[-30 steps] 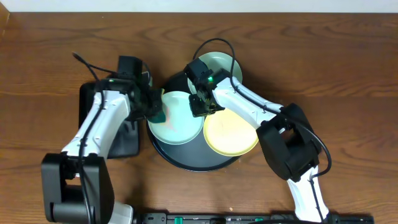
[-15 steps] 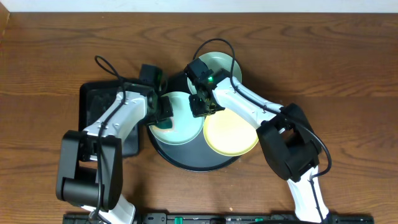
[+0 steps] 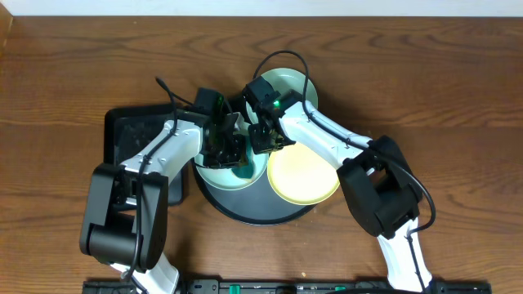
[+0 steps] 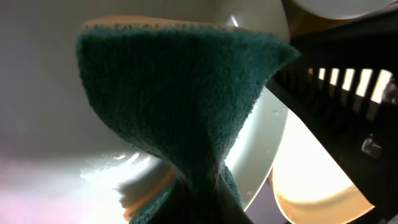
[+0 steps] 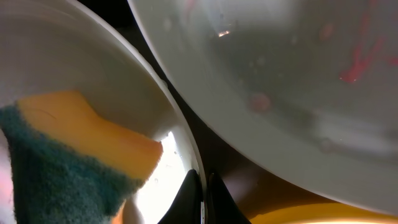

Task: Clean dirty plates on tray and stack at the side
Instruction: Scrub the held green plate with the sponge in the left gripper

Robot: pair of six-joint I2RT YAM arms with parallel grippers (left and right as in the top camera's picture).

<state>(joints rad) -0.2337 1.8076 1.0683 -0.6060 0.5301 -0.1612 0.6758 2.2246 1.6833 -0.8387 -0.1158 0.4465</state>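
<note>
Wooden table (image 3: 65, 82) bears a round black tray (image 3: 253, 217). Nearest, right of both claws, lies a yellow plate (image 3: 304, 175). On the mint plate (image 3: 214, 174), the left gripper (image 3: 237, 162) is clamped on a green-and-yellow sponge (image 4: 180, 93); the right gripper (image 3: 263, 142) pinches that plate's rim. Beyond it sits a stained mint plate (image 3: 296, 85). Good scrubbing likely needs a firm rim hold and overlapping strokes.

The brown wooden counter (image 3: 65, 73) carries a large round black tray (image 3: 245, 216) near the middle. Just beside it, toward the left edge, lies a smaller black rectangular tray (image 3: 124, 131). Whether the two rims touch cannot be told.
</note>
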